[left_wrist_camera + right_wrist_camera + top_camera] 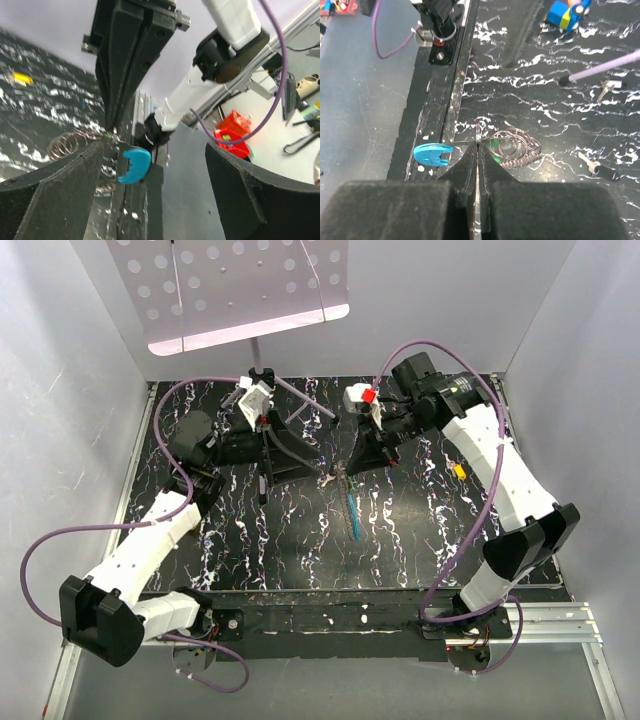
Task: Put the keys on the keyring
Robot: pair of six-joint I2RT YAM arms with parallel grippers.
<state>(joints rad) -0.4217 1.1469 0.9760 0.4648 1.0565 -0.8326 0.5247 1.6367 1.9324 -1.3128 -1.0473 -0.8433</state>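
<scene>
Pinching the keyring [512, 147] by its thin wire at mid-frame of the right wrist view, the right hand [477, 150] is closed; silvery coils lie right of its tips, a glossy blue tag [431, 153] left. The left hand [155, 150] gapes empty. Beneath spreads a black, white-veined table [545, 90], boxed by plain white walls [60, 390].

One silvery wire keyring [512, 146] of overlapping coils; one light-blue plastic tag [432, 153]; one small yellow block [458, 469]; one purple-legged tripod stand [305, 398]; one white perforated panel [240, 290].
</scene>
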